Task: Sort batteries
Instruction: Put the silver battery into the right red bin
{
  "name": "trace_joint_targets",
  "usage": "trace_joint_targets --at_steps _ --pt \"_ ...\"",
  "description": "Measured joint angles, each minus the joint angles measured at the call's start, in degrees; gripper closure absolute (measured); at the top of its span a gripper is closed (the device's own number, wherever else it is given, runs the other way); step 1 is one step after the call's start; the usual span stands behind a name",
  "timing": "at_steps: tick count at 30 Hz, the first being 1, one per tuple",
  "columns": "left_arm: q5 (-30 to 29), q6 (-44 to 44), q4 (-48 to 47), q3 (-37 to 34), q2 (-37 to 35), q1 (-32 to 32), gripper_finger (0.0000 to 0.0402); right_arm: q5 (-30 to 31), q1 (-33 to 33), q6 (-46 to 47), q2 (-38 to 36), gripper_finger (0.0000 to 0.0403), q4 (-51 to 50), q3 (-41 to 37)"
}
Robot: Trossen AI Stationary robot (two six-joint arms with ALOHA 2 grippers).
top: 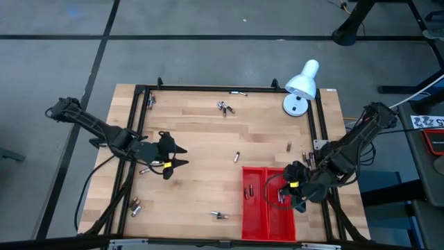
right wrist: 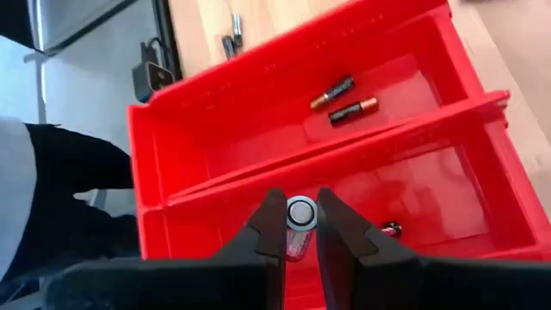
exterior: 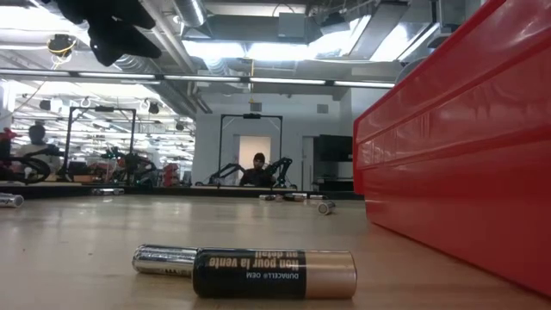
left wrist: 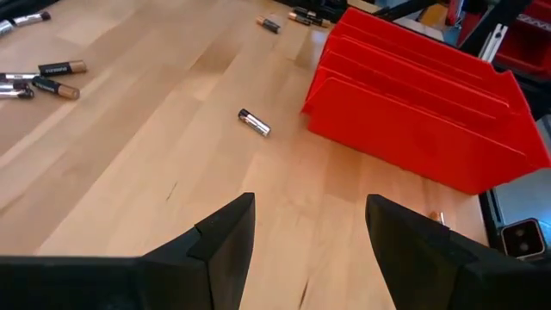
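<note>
1. Batteries (top: pixel 223 107) lie scattered on the wooden table (top: pixel 201 139) around the red tray (top: pixel 258 221); 2 dark cells (right wrist: pixel 344 100) rest in 1 tray compartment.
2. The right gripper (right wrist: pixel 300 226) hangs over the adjacent tray compartment, fingers clamped on 1 silvery battery (right wrist: pixel 300 213).
3. The left gripper (top: pixel 179 156) hovers well apart from the tray, fingers spread, holding nothing.

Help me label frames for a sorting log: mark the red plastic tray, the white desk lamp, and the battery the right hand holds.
Red plastic tray (top: pixel 268 223): high view, on its centre divider.
White desk lamp (top: pixel 303 82): high view, on its shade.
Silvery battery in the right hand (right wrist: pixel 301 212): right wrist view, on its round end.
</note>
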Motion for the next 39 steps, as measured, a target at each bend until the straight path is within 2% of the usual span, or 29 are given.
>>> trace_joint_targets --at_steps 13,17,24,34,39 --pt "0.0 -1.6 0.0 0.0 0.0 -0.3 0.0192 -1.3 0.0 0.2 0.0 0.0369 3.5 -3.4" --pt "0.0 -1.4 0.0 0.0 0.0 -0.3 0.0192 -3.4 0.0 2.5 0.0 0.0348 4.9 -5.4" --pt "0.0 -1.3 0.0 0.0 0.0 -0.3 0.0192 -3.4 0.0 4.4 0.0 0.0313 4.7 -6.7" --pt "0.0 -1.2 0.0 0.0 0.0 -0.3 0.0192 -4.0 0.0 4.4 0.0 0.0285 4.0 -6.5" --pt "0.0 -0.2 0.0 0.0 0.0 -0.4 0.0192 -4.0 0.0 3.2 0.0 0.0280 4.0 -3.3"
